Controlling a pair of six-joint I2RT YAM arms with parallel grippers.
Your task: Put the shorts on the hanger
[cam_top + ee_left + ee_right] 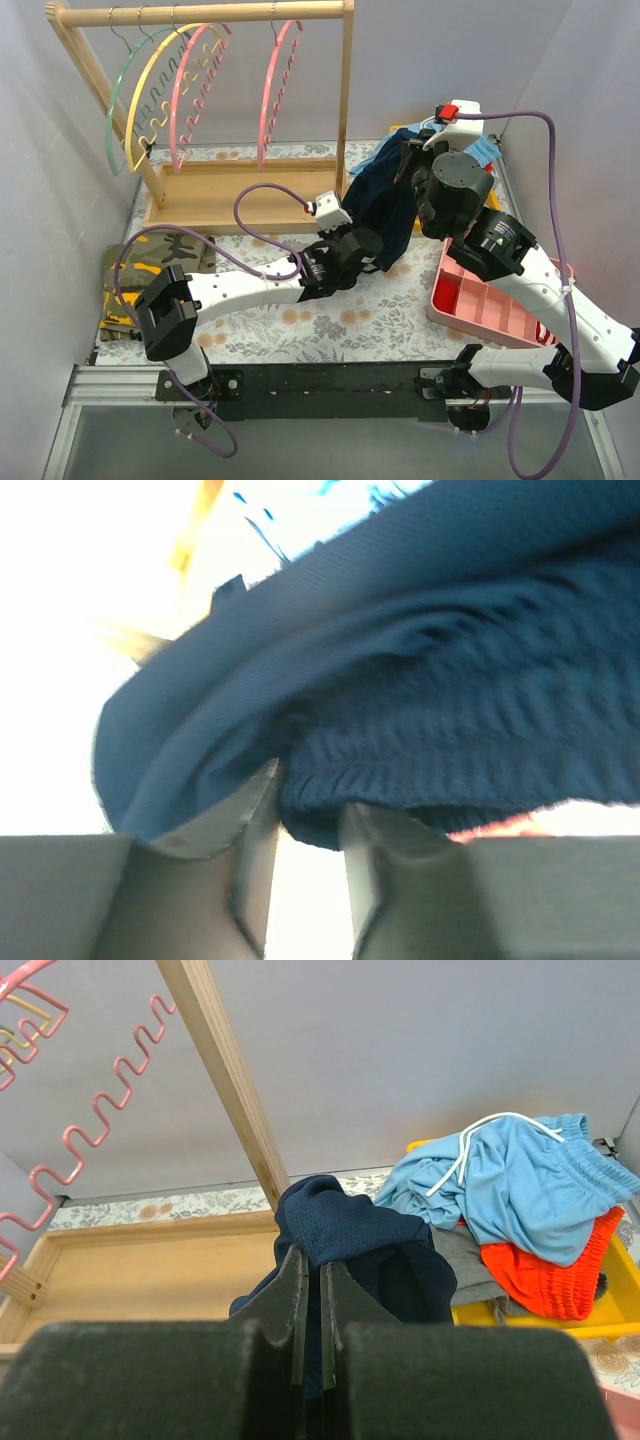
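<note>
The dark navy shorts (385, 200) hang bunched between my two grippers, lifted off the floral table right of the rack. My right gripper (408, 160) is shut on their top fold (350, 1225); the jaws (312, 1260) stand almost together with fabric between them. My left gripper (372, 250) is lower, at the shorts' bottom edge. Its fingertips (310, 815) pinch the ribbed hem (420, 720). Two pink wavy hangers hang on the rail: one (190, 90) beside the yellow one, one (275, 90) alone near the right post, left of the shorts. A pink wavy bar (100, 1130) shows in the right wrist view.
The wooden rack (345, 100) also holds a green hanger (118, 100) and a yellow hanger (150, 90). A camouflage cloth (150, 270) lies at the left. A pink tray (480, 300) sits at the right. Light-blue (520, 1180) and orange (540, 1275) garments fill a yellow bin (600, 1310).
</note>
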